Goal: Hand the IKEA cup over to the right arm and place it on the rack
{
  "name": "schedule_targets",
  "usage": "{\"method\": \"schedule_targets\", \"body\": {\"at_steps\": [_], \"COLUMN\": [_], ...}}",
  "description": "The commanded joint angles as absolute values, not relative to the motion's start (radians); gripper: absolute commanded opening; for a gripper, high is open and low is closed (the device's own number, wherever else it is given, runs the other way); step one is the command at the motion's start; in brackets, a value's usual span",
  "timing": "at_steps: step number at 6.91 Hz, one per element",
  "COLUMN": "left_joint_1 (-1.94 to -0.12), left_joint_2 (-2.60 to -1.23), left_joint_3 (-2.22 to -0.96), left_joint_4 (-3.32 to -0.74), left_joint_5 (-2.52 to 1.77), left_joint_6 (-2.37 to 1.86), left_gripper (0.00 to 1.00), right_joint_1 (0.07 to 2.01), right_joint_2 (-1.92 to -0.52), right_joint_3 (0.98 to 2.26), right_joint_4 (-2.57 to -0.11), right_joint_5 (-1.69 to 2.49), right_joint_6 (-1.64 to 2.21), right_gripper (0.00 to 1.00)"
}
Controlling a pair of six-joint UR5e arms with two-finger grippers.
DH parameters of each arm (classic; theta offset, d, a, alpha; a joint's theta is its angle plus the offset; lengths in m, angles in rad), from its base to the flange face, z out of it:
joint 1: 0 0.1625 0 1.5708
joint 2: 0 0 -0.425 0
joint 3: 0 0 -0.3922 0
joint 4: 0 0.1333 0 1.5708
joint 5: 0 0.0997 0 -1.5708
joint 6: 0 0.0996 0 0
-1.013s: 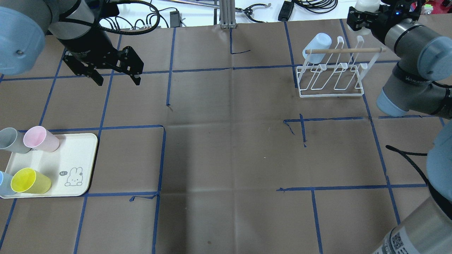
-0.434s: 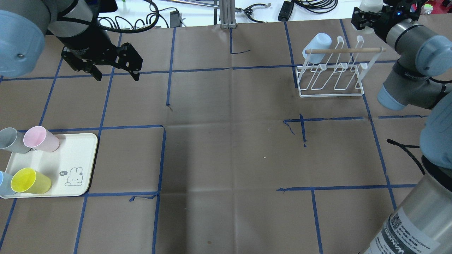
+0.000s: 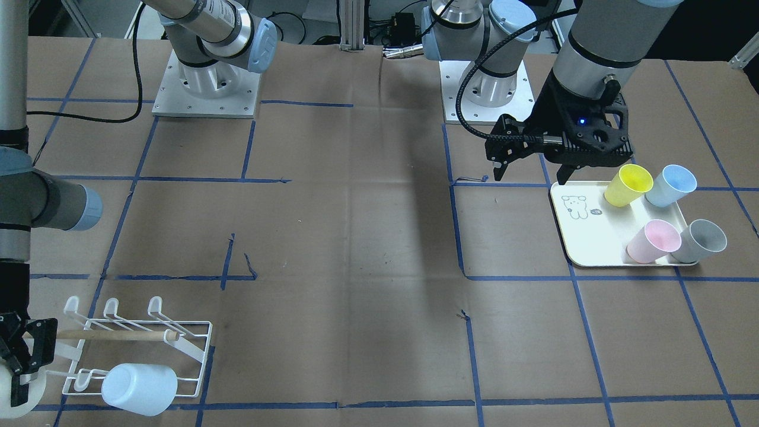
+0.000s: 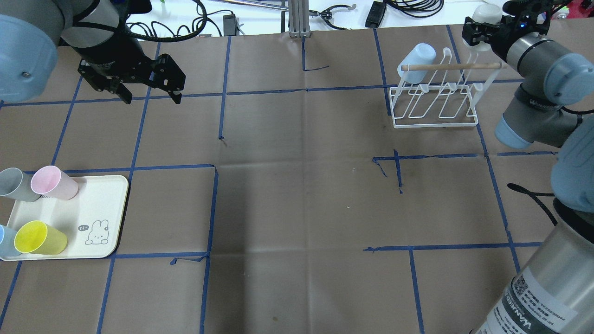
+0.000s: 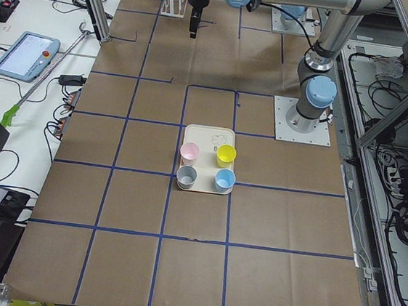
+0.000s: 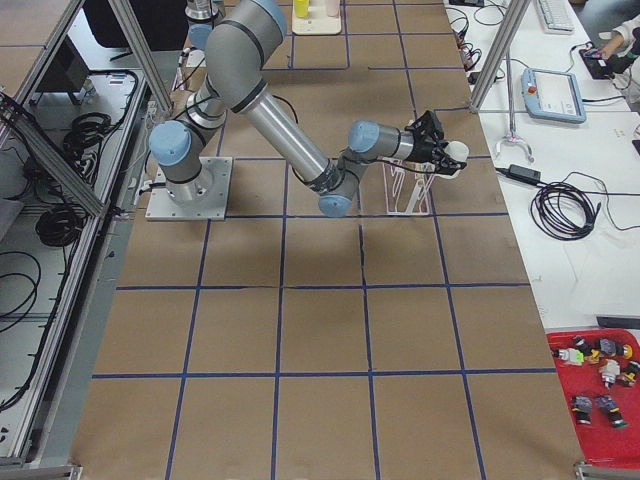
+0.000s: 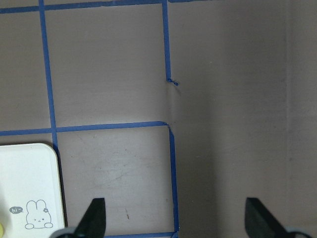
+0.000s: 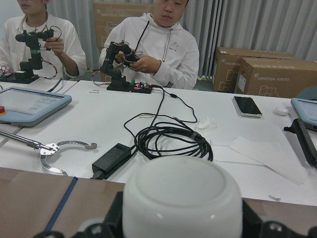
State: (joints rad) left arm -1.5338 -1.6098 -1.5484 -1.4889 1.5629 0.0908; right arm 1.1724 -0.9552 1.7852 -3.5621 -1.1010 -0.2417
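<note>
My right gripper is shut on a white cup and holds it at the far right, just behind the white wire rack. The cup's base fills the bottom of the right wrist view. In the front view the right gripper and white cup are to the left of the rack. A pale cup hangs on the rack's left end prong. My left gripper is open and empty, over bare table at the far left; its fingertips show wide apart.
A cream tray with a bunny drawing lies at the near left and holds a pink cup, a grey cup, a yellow cup and a blue cup. Cables and operators lie beyond the table's far edge.
My left gripper has barely moved, still open. My right gripper has shifted slightly to the right with the white cup, and the right arm's elbow has swung.
</note>
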Motion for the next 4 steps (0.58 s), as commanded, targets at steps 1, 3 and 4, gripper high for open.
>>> {"method": "schedule_targets", "body": {"at_steps": [1,3,4], "left_joint_1": [-1.531,-1.531,-1.531], "left_joint_2": [-1.606,-1.606,-1.606], "left_joint_3": [-1.548,-1.548,-1.549], "left_joint_4": [-1.488,-1.488,-1.488], "left_joint_5": [1.563,1.563,1.580], "left_joint_6": [0.092,0.092,0.094], "left_gripper": [0.99,0.99,0.99], "right_joint_1": [1.172,1.172,1.172], "right_joint_2": [-0.936,-0.933,-0.936], "right_joint_3": [1.796,1.807,1.816], "right_joint_4": [-3.565,-3.563,-3.556], "right_joint_5": [-1.098,-1.103,-1.107], "right_joint_6": [-0.242,-0.242,-0.244], "right_gripper": [0.11,0.13,0.30]}}
